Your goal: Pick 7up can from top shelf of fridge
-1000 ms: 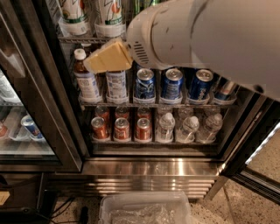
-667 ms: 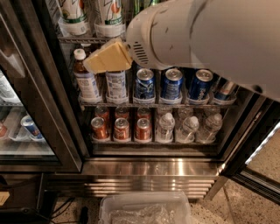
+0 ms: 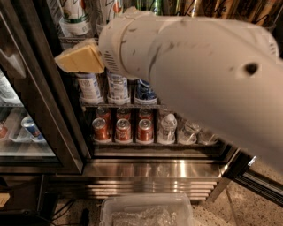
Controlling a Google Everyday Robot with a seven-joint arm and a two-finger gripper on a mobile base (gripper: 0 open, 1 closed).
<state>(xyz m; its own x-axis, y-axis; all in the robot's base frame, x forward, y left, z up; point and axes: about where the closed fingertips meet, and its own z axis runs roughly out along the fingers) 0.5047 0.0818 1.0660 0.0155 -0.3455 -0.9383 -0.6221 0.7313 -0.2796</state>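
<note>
Leftward arm (image 3: 199, 75) spans fridge (image 3: 154, 170); claw (image 3: 79, 59) near top shelf (image 3: 70, 40).

A shop or canteen drinks corner is suggested: a glass-door drinks fridge (image 3: 154, 170) is stocked with rows of cans (image 3: 123, 130) (a second cooler (image 3: 26, 150) is seen at 9 o'clock) on speckled flooring (image 3: 252, 214). The gripper (image 3: 79, 59) is seen at 11 o'clock, before the shelves.

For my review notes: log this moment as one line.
gripper: at top shelf front edge, below 7up can | 7up can: upright on shelf, not held
</note>
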